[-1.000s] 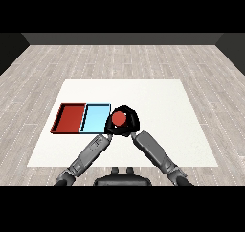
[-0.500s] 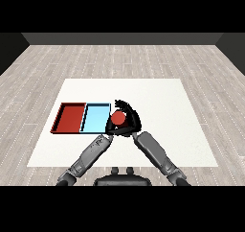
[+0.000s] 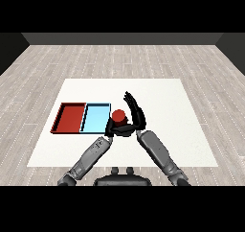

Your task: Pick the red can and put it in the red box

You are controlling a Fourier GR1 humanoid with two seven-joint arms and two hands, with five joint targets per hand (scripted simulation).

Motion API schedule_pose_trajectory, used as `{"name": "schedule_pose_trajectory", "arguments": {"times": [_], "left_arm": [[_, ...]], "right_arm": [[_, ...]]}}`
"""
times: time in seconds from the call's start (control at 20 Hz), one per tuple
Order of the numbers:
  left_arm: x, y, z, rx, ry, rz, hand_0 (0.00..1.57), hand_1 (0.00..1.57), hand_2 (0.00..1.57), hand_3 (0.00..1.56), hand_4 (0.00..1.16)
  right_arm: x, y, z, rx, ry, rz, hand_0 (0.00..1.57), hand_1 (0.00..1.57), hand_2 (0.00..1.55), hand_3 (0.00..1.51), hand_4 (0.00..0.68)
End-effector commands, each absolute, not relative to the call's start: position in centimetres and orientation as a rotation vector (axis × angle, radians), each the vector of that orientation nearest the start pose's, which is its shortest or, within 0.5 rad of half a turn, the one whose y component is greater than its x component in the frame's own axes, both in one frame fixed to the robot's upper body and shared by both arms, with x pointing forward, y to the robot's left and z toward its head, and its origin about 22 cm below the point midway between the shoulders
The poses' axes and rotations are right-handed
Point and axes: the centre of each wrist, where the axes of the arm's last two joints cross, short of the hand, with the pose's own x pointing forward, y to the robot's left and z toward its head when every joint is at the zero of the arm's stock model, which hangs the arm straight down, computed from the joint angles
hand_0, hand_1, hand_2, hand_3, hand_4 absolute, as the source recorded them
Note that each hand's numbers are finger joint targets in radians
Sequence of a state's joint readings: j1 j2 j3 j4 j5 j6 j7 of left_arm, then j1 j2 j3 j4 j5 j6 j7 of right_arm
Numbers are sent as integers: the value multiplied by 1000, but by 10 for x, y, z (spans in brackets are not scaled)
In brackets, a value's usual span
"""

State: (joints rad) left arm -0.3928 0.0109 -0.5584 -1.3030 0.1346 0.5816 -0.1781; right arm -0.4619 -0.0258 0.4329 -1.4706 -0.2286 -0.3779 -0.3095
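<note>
The red can [image 3: 118,115] stands upright just right of the light blue tray [image 3: 95,118], between my two hands. My left hand [image 3: 111,127] is at the can's lower left, curled against its base. My right hand [image 3: 134,112] is just right of the can, its fingers straight and pointing away from me. The red tray [image 3: 70,117] lies left of the blue one with nothing in it. The can's lower part is hidden behind my hands.
Both trays lie side by side on the left half of the white table [image 3: 167,106]. My forearms come in from the lower corners and meet at the can.
The can has stayed at about the same spot beside the blue tray. My right hand's fingers, curled round the can a second ago, have straightened and lifted off it.
</note>
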Motion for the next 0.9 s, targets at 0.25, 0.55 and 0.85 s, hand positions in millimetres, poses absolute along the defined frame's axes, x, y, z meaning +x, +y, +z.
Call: {"name": "schedule_pose_trajectory", "arguments": {"times": [0.25, 0.55, 0.85], "left_arm": [[280, 105, 17, -38, -1791, -83, 1571, 1571, 1571, 1478, 1118], [279, 123, 16, 18, -1827, -91, 1571, 1571, 1571, 1462, 1130], [297, 166, 44, 152, -1875, -130, 1571, 1571, 1569, 1460, 1112]], "right_arm": [[278, -129, 142, 242, -2256, -79, 0, 0, 0, 0, 0], [265, -171, 121, 162, -2200, -150, 0, 0, 0, 0, 0], [268, -226, 89, 80, -2158, -212, 0, 0, 0, 0, 0]]}}
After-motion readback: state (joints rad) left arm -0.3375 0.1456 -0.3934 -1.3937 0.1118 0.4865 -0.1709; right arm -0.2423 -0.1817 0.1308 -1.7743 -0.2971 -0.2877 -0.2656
